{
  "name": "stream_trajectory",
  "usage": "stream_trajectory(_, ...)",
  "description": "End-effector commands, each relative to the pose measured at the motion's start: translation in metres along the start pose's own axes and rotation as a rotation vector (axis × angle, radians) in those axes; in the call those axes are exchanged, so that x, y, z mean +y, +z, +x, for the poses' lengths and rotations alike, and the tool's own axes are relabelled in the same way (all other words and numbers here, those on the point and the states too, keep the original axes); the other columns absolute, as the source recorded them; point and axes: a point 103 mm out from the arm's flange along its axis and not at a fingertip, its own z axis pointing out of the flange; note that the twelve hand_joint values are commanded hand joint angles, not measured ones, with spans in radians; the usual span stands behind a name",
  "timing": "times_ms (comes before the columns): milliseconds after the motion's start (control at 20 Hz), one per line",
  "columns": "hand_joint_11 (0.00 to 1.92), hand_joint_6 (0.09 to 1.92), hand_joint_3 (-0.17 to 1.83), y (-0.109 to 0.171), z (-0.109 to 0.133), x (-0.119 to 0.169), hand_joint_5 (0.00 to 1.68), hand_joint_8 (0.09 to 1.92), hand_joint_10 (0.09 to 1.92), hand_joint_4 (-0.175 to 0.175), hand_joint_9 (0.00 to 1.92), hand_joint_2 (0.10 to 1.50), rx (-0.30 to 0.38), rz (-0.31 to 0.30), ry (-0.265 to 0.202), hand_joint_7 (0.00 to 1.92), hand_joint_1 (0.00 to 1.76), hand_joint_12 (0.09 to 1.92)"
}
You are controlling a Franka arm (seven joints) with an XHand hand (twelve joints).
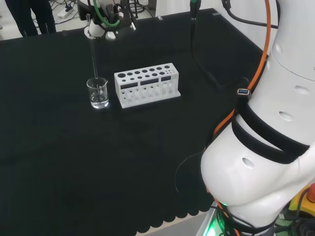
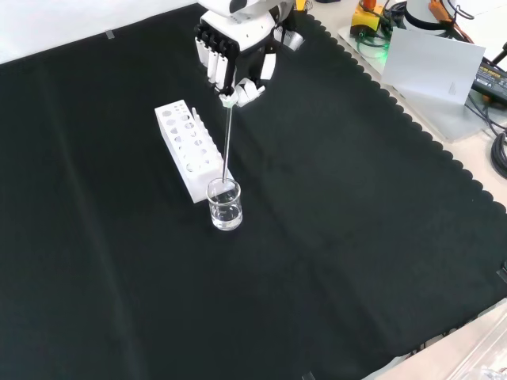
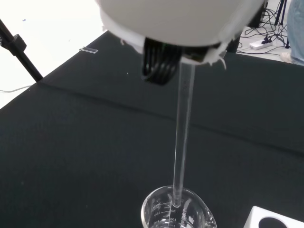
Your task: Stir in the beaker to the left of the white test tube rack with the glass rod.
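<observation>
On the black cloth of the counter (image 2: 356, 237), a clear beaker (image 2: 225, 205) stands just beside one end of the white test tube rack (image 2: 188, 147); in the head view the beaker (image 1: 98, 92) is to the left of the rack (image 1: 146, 84), in the front view it sits at the rack's near end; the beaker holds a little clear liquid at its bottom. Above it hangs the hand (image 2: 236, 47), its fingers curled down and its fingertips pinching the top of the glass rod (image 2: 227, 141); the rod runs nearly upright from the hand, tilted slightly, and its lower end dips inside the beaker (image 3: 176, 211), as the wrist view shows, with the rod (image 3: 182, 137) passing through the rim; the rack's holes hold no tubes that can be made out.
</observation>
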Motion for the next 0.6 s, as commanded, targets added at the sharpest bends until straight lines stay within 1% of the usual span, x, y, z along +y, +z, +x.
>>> stream_trajectory(50, 1.72, 0.47, 0.92, 0.022, -0.006, 0.012, 1.33, 0.83, 0.68, -0.175, 1.75, 0.49, 0.007, 0.017, 0.01, 1.39, 1.34, 0.67)
stream_trajectory(450, 1.72, 0.47, 0.92, 0.042, -0.013, 0.019, 1.33, 0.83, 0.68, -0.175, 1.75, 0.49, -0.003, 0.03, 0.014, 1.39, 1.34, 0.68)
stream_trajectory(600, 1.72, 0.47, 0.92, 0.049, -0.014, 0.02, 1.33, 0.83, 0.69, -0.175, 1.75, 0.49, -0.002, 0.035, 0.009, 1.39, 1.34, 0.68)
